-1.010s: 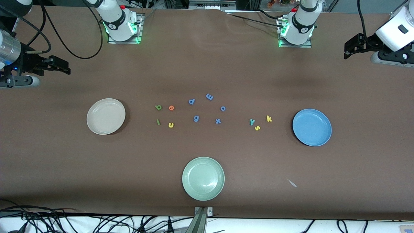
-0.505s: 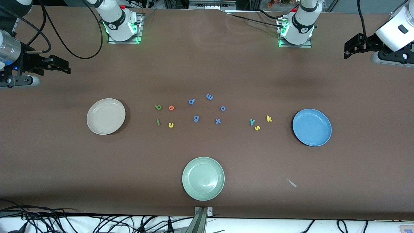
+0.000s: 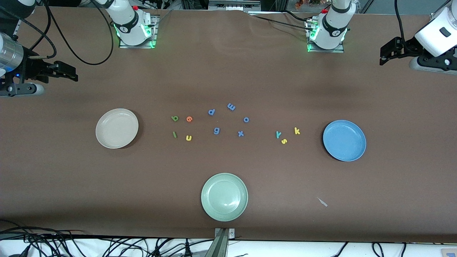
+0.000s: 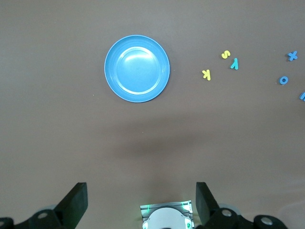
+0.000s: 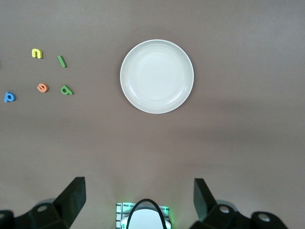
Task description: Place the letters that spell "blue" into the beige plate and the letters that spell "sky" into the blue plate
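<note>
Letters b (image 3: 174, 118), l (image 3: 174, 134), u (image 3: 189, 137) and e (image 3: 189, 119) lie beside the beige plate (image 3: 103, 137). Letters s (image 3: 284, 141), k (image 3: 297, 131) and y (image 3: 278, 134) lie near the blue plate (image 3: 358, 148). Nothing has moved. Both plates are empty, so the job has not started. The left gripper (image 4: 142, 200) and right gripper (image 5: 139, 198) wait high up, fingers apart.

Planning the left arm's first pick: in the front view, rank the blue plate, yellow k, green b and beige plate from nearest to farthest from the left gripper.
From the left gripper, fingers open:
1. Blue plate, at the left arm's end.
2. Yellow k, beside that plate.
3. Green b, toward the right arm's end.
4. Beige plate, at the right arm's end.
</note>
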{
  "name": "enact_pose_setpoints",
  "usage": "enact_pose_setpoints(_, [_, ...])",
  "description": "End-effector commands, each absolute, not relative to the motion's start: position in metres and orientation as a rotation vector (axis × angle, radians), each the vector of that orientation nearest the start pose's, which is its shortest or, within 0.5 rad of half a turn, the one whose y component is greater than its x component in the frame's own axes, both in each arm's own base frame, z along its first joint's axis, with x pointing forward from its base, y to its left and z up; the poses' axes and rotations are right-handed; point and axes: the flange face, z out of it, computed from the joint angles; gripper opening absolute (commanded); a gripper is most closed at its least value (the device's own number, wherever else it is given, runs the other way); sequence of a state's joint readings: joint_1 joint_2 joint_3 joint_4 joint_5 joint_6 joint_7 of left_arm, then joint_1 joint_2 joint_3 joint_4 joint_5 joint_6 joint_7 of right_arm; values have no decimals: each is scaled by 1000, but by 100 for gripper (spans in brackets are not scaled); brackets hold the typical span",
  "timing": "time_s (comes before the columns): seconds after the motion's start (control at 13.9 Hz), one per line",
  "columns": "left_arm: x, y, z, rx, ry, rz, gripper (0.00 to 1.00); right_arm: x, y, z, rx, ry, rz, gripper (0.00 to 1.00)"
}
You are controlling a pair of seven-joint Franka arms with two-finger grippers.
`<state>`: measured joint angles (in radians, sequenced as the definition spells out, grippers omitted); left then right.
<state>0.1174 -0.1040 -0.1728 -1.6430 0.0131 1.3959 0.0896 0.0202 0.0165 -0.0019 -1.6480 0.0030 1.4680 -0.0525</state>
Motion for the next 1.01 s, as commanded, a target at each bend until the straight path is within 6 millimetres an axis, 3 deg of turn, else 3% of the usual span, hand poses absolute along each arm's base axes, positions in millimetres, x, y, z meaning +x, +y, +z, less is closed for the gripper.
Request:
enact_pose_setpoints(0.0, [504,-30,638,-3129,207,233,100,544,9,575,-3101,-120,317,100])
enact_pose_setpoints(0.58, [504,-30,637,-3155,204,237,100,547,10,576,-3105,-112,291,100])
enact_pose_setpoints(0.72, [504,-19,637,-3180,168,237,100,553,11,571,-3109,-114,275,100])
enact_pose_setpoints(0.87, [504,-19,637,-3179,168,237,100,567,17,557,-3115,-140,247,100])
enact_pose_setpoints(0.94, [504,-19,638,-3180,168,234,100,576,30,544,-3120,-179,243,100])
